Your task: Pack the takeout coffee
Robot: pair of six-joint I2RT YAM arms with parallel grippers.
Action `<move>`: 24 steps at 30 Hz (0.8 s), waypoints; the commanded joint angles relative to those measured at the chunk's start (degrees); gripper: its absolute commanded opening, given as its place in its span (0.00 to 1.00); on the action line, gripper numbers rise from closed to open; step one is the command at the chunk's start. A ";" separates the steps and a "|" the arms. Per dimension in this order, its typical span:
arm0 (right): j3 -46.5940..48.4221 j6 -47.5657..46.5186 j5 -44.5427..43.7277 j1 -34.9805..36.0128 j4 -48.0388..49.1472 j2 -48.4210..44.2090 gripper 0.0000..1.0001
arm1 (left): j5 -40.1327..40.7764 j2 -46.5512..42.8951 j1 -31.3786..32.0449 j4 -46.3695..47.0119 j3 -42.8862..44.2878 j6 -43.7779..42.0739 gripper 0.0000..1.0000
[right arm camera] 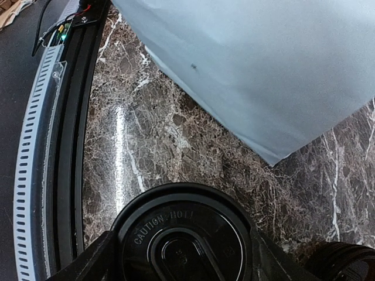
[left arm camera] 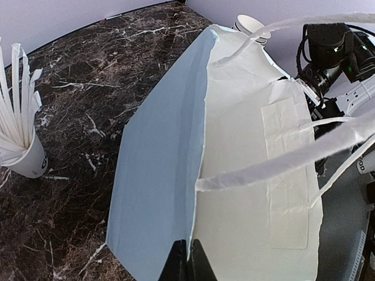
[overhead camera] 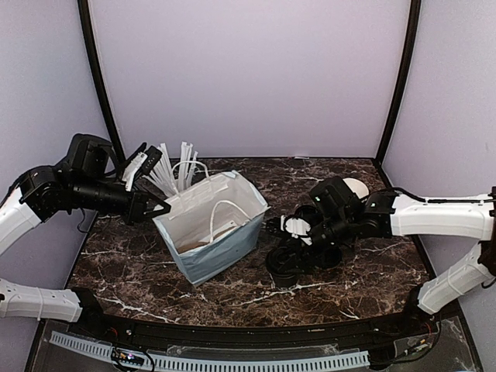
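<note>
The takeout coffee (overhead camera: 283, 267), a dark cup under a black lid marked "CAUTION HOT" (right arm camera: 181, 228), stands on the marble just right of the light blue paper bag (overhead camera: 213, 225). My right gripper (overhead camera: 287, 256) straddles the lid, and in the right wrist view its two fingers are spread toward opposite sides, so the right gripper (right arm camera: 181, 257) is open, not shut on it. My left gripper (overhead camera: 159, 209) is shut on the bag's top edge. In the left wrist view that left gripper (left arm camera: 188, 257) pinches the rim of the bag (left arm camera: 246, 146), whose mouth tilts open toward the right arm.
A white cup of white stirrers (overhead camera: 174, 174) stands behind the bag (left arm camera: 23, 158). A stack of white-rimmed cups (overhead camera: 355, 187) sits behind the right arm. Loose black lids (overhead camera: 329, 256) lie beside the coffee. The table's front rail (right arm camera: 35, 175) is close by.
</note>
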State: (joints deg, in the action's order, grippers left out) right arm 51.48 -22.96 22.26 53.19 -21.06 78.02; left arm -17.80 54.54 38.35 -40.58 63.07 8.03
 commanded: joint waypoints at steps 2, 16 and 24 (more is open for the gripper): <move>10.33 -3.98 1.06 -0.68 -7.84 0.05 0.83 | -3.11 1.44 -0.82 -2.87 4.46 0.83 0.00; 14.03 -10.12 0.47 -0.72 -15.88 -3.41 0.96 | -2.33 5.21 -2.02 -10.45 14.73 -0.27 0.00; 24.08 -13.20 -1.60 -0.74 -24.65 -3.78 0.96 | -2.63 6.93 -2.05 -17.56 28.67 2.39 0.00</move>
State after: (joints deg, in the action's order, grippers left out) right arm 70.63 -34.37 21.30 52.80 -41.43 76.07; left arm -19.49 61.56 36.53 -53.84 85.43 8.84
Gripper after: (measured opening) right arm 0.960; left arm 0.006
